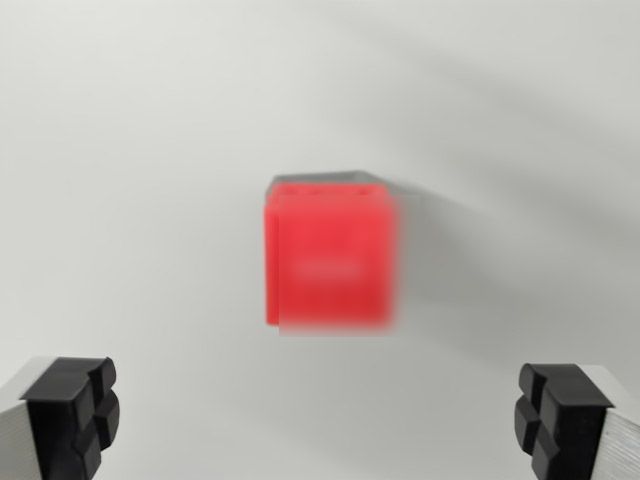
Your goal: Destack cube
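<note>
Open tool above a red cube on a pale bench

The bench (pixel 120 150) fills the wrist view, plain and bare apart from the blurred red cube (pixel 328 260) at its middle, with a thin dark edge along the cube's top side (perhaps a second block beneath, too blurred to tell). The cube sits square to the view and has no long axis to speak of. The tool (pixel 320 415) is spread wide and holds nothing, its black fingertips (pixel 70 410) at the bottom corners, well apart from the cube. Risk: a descent off centre could knock the stack sideways, or a grip too low could take both blocks.
</note>
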Robot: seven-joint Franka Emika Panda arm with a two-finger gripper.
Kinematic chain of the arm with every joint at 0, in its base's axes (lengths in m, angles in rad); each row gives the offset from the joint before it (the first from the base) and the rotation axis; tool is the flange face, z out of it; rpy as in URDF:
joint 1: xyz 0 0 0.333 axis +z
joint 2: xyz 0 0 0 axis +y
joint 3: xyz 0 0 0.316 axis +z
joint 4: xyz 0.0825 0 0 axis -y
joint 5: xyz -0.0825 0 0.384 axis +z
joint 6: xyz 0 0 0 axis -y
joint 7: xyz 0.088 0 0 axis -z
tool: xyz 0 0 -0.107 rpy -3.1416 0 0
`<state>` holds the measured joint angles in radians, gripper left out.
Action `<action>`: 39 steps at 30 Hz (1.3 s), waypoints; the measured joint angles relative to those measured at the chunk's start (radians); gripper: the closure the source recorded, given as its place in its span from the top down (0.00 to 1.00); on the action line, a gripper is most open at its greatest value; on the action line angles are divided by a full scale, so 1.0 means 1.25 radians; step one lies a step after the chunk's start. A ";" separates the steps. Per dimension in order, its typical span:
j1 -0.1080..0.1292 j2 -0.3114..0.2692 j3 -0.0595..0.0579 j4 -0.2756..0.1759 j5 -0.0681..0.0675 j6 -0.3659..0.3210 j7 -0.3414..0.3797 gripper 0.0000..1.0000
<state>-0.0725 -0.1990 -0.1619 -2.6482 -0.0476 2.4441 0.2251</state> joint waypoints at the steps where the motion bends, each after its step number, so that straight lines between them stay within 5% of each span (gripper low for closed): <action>1: -0.001 -0.002 -0.002 -0.005 -0.001 0.004 -0.006 1.00; 4: -0.006 -0.005 -0.011 -0.028 -0.003 0.025 -0.027 1.00; 14: -0.004 0.092 -0.011 -0.041 0.009 0.130 -0.042 1.00; 25: -0.001 0.192 -0.010 -0.045 0.047 0.235 -0.070 1.00; 39: -0.004 0.291 0.007 -0.040 0.103 0.327 -0.110 1.00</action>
<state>-0.0775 0.1652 -0.1527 -2.6978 0.0805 2.8525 0.0880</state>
